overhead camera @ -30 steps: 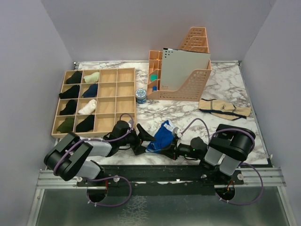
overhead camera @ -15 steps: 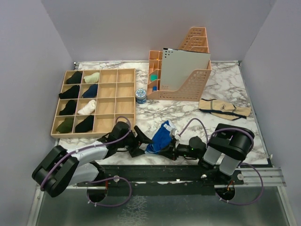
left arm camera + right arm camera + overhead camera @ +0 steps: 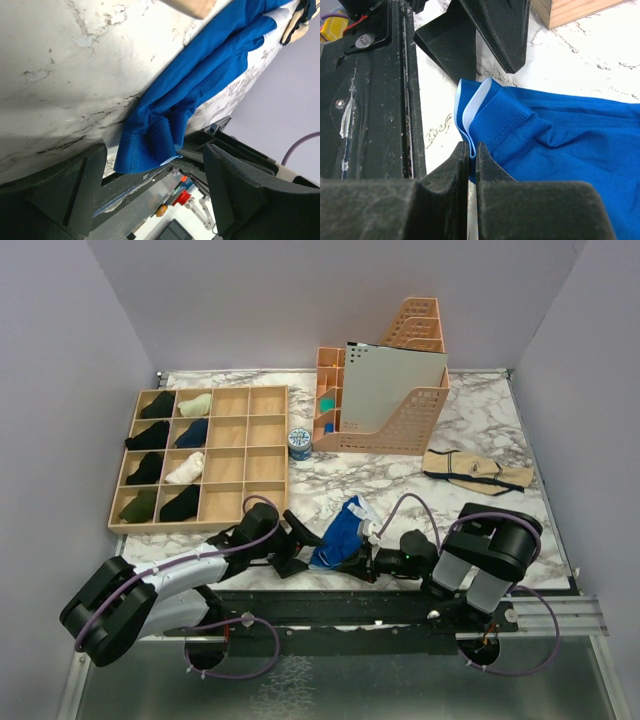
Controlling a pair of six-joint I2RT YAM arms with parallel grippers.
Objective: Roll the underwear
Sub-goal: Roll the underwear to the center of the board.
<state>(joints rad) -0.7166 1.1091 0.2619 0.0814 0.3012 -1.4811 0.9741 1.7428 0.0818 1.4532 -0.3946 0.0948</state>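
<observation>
Marble table (image 3: pixel 480 430), grey walls (image 3: pixel 250 300). Your left gripper (image 3: pixel 300 550) gapes beside the underwear (image 3: pixel 343 530); your right gripper (image 3: pixel 472 157) pinches its hem. Your left arm (image 3: pixel 190 570) has stretched flatter.

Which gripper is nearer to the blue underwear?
Right. The right gripper has its jaws shut on the folded edge of the blue underwear; the left gripper is open, facing a corner of it, not gripping.
</observation>
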